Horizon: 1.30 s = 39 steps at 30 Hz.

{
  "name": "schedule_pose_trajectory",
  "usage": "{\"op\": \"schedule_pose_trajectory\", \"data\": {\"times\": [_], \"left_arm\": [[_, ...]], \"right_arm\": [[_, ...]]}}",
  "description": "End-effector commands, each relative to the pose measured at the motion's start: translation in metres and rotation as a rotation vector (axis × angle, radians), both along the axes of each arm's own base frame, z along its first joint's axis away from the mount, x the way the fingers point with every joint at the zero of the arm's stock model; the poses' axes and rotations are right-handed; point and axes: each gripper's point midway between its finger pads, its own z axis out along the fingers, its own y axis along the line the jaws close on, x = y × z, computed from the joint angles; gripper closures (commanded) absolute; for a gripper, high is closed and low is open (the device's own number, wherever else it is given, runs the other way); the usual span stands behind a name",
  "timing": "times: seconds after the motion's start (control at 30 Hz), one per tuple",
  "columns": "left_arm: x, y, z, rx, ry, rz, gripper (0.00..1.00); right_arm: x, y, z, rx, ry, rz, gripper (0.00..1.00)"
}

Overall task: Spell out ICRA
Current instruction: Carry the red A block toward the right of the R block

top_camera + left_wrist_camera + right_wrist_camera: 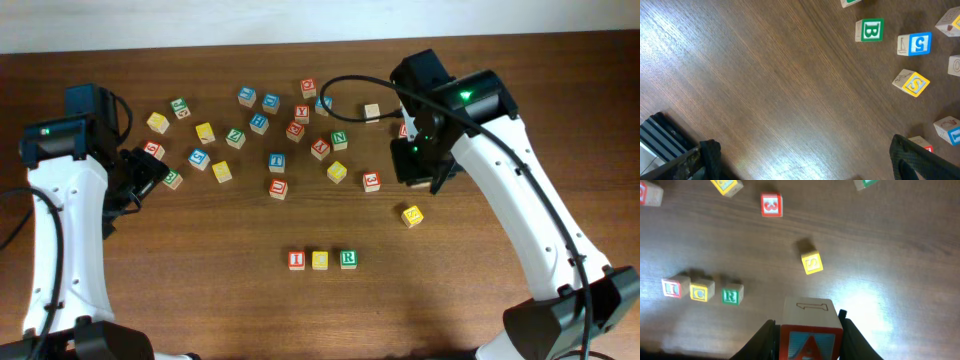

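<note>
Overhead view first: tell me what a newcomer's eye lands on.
The row of I, C and R cubes stands alone low in the overhead picture's middle, bare wood to the R's right. In the right wrist view, the right gripper is clamped on the A cube. A jumble of loose cubes fills the far side.

ICR row [320, 260], A cube [811, 335] (red-framed) held

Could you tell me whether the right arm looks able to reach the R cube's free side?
Probably yes: holding the A cube, it hovers nearby, and bare table lies beside the R cube.
</note>
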Motion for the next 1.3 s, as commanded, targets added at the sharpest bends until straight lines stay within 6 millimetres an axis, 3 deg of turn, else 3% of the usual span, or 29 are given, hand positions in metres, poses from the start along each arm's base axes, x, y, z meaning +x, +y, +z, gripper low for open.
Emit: {"op": "schedule_pose_trajectory", "data": {"times": [0.0, 0.2, 0.3, 0.4, 0.5, 0.6, 0.7, 0.8, 1.0, 1.27], "left_arm": [[0.0, 0.002, -0.001, 0.003, 0.002, 0.017, 0.01], [0.0, 0.002, -0.001, 0.003, 0.002, 0.016, 0.01], [0.0, 0.002, -0.001, 0.003, 0.002, 0.017, 0.01], [0.0, 0.002, -0.001, 0.003, 0.002, 0.016, 0.01], [0.0, 0.002, -0.001, 0.003, 0.002, 0.016, 0.01], [0.0, 0.002, -0.001, 0.003, 0.002, 0.016, 0.01], [0.0, 0.002, -0.001, 0.003, 0.002, 0.016, 0.01], [0.0, 0.002, -0.001, 0.003, 0.002, 0.016, 0.01], [0.0, 0.002, -0.001, 0.003, 0.002, 0.016, 0.01], [0.0, 0.002, -0.001, 0.003, 0.002, 0.016, 0.01]], "right_arm": [[-0.017, -0.007, 0.018, -0.003, -0.013, -0.002, 0.73], [-0.067, -0.025, 0.07, 0.054, -0.134, -0.005, 0.72], [-0.084, -0.024, 0.073, 0.107, -0.146, -0.004, 0.72], [-0.081, -0.022, 0.035, 0.099, -0.082, -0.088, 0.72], [-0.081, 0.0, -0.04, 0.179, 0.04, -0.098, 0.72], [-0.079, 0.007, -0.105, 0.202, 0.086, -0.198, 0.72], [-0.081, 0.025, -0.138, 0.243, 0.147, -0.18, 0.72], [-0.073, 0.044, -0.154, 0.209, 0.116, -0.16, 0.72], [-0.082, 0.043, -0.191, 0.061, 0.178, -0.159, 0.72], [-0.061, 0.056, -0.195, 0.113, 0.106, -0.152, 0.72]]}}
